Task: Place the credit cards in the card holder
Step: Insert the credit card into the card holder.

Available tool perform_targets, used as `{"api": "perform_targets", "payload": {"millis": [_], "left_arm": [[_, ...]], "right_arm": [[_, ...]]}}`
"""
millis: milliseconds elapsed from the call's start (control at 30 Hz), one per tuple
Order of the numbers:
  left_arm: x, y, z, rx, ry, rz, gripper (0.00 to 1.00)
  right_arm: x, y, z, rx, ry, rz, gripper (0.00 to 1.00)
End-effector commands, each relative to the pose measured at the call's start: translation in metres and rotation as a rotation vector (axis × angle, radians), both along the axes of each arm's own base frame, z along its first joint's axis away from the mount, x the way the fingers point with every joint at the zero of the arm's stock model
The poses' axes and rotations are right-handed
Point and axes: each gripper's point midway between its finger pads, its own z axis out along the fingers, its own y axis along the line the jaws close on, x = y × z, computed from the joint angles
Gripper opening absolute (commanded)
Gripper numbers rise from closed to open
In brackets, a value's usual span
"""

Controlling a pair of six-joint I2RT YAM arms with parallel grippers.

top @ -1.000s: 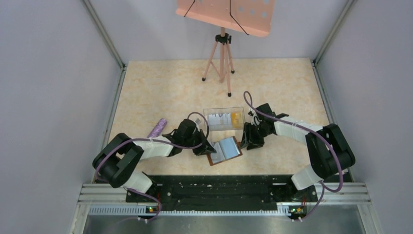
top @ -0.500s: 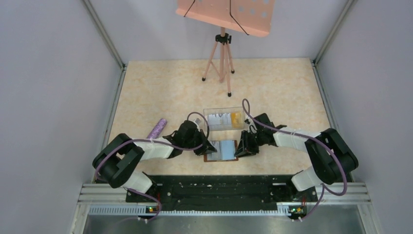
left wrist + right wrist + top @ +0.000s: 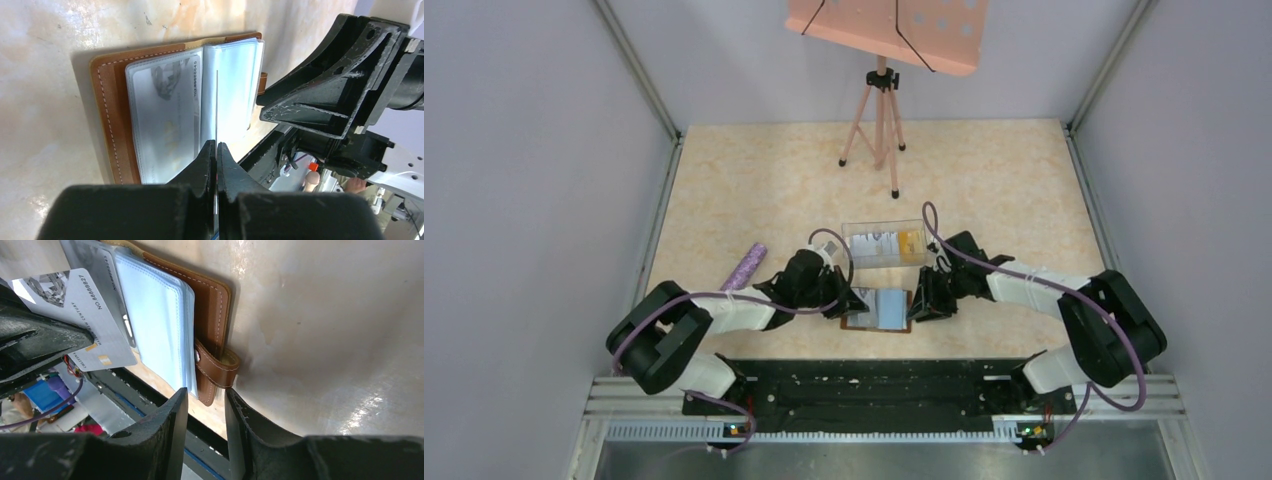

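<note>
The card holder point(image 3: 882, 309) is a brown leather wallet lying open on the table between my grippers. Its clear pockets face up, and one pocket holds a pale card point(image 3: 162, 117). My left gripper point(image 3: 216, 144) is shut on a thin whitish credit card point(image 3: 75, 310); in the left wrist view the card is seen edge-on over the wallet's point(image 3: 107, 110) middle pockets. My right gripper point(image 3: 206, 392) is open at the wallet's right edge, its fingertips either side of the snap tab point(image 3: 216, 371) and just short of it. More credit cards, whitish and orange-yellow, stand in the clear box point(image 3: 884, 243).
The clear plastic box sits just behind the wallet. A purple roll point(image 3: 746, 263) lies to the left. A pink tripod point(image 3: 879, 115) with a music stand is at the back. The table's near edge and the black base rail point(image 3: 864, 385) are close in front.
My right gripper has moved left and down to the wallet's right edge. The wallet, tilted a second ago, now lies square. My left gripper has shifted slightly, still holding the card.
</note>
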Motion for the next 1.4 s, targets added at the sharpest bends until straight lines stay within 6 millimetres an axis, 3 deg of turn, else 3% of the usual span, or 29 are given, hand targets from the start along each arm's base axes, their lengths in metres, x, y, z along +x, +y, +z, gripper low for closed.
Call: {"api": "perform_targets", "payload": {"millis": [0, 467, 733, 967, 1267, 1367], "left_arm": [[0.008, -0.012, 0.011, -0.031, -0.097, -0.066, 0.00], [0.013, -0.025, -0.001, 0.002, -0.073, -0.147, 0.00], [0.007, -0.033, 0.001, -0.084, -0.024, -0.141, 0.00], [-0.003, -0.027, -0.011, -0.072, 0.022, -0.131, 0.00], [-0.001, 0.000, -0.018, 0.093, 0.064, -0.004, 0.00], [-0.001, -0.005, -0.015, 0.070, 0.055, -0.019, 0.00]], "right_arm": [[0.010, 0.005, 0.007, -0.002, -0.050, 0.024, 0.33], [0.009, 0.007, -0.004, -0.008, -0.019, 0.038, 0.30], [0.009, 0.009, -0.003, -0.001, -0.017, 0.040, 0.29], [0.009, 0.009, -0.004, 0.001, -0.016, 0.038, 0.29], [0.007, 0.008, -0.007, 0.002, -0.009, 0.035, 0.27], [0.006, 0.008, -0.010, 0.000, -0.004, 0.035, 0.23]]}}
